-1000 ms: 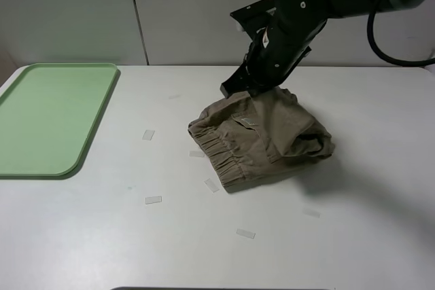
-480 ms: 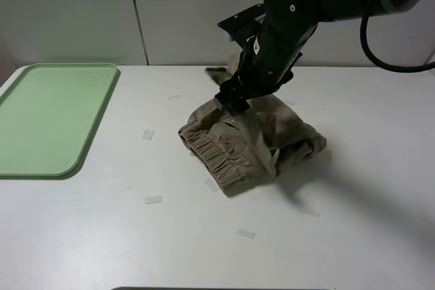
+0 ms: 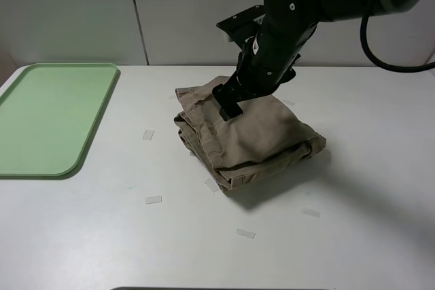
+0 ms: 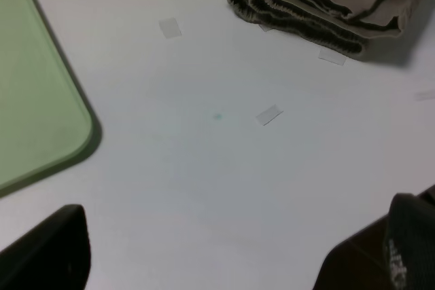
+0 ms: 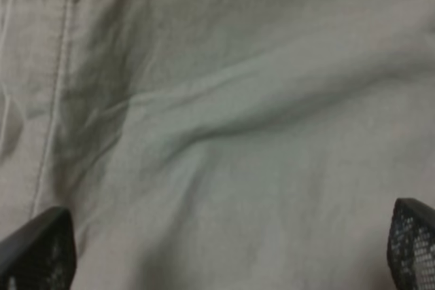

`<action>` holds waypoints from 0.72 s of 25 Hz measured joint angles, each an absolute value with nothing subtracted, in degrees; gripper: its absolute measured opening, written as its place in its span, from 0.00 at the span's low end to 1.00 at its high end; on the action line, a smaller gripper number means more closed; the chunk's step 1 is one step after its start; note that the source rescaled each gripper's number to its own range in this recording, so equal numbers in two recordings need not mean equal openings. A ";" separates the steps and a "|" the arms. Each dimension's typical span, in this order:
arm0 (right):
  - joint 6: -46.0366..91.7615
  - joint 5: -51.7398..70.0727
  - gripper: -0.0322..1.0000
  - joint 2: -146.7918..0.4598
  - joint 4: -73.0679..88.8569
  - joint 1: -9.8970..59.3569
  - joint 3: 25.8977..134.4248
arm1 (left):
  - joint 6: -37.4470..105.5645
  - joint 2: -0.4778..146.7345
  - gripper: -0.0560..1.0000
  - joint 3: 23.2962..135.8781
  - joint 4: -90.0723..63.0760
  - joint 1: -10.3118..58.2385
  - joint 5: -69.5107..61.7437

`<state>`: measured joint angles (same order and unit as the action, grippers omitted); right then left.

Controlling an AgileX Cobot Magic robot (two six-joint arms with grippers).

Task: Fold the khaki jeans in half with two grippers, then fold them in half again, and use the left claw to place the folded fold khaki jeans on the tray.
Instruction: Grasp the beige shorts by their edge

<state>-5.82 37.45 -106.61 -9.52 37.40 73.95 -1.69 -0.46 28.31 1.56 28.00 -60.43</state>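
Nearest first: the left gripper [image 4: 234, 239] only shows up in its own wrist cam, fingers spread wide over bare white table [image 3: 102, 249] with nothing between them. The overhead cam doesn't catch it at all. A few tape bits [image 3: 153, 200] are stuck to the tabletop around there, and there's loads of open room along the near side and on the right.

Mid-table sit the jeans [image 3: 248, 137], folded into a compact bundle with the layered edges facing near-left. They're not on the tray [image 3: 54, 120], which lies well apart at the left edge.

At the far middle part of the bundle is the right gripper [image 3: 229, 103]. Overhead partly hides its fingers, but its wrist cam shows them spread wide with just flat khaki cloth between, nothing pinched. Touching the cloth or just above it, can't tell.

Behind it all is a plain pale wall [image 3: 81, 11] with a vertical seam.
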 joint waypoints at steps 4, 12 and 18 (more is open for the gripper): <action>-2.88 37.23 1.00 -106.61 -9.53 36.34 73.95 | -1.69 -0.46 0.90 28.31 1.56 28.00 -60.43; 5.59 36.95 1.00 -102.36 -9.45 24.51 73.95 | -1.69 -0.46 0.90 28.31 1.56 28.00 -60.43; 9.48 36.20 1.00 -95.58 -7.23 13.46 69.64 | -1.69 -0.46 0.90 28.31 1.56 28.00 -60.43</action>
<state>9.48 36.20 -95.58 -7.23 13.46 69.64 -1.69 -0.46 28.31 1.56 28.00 -60.43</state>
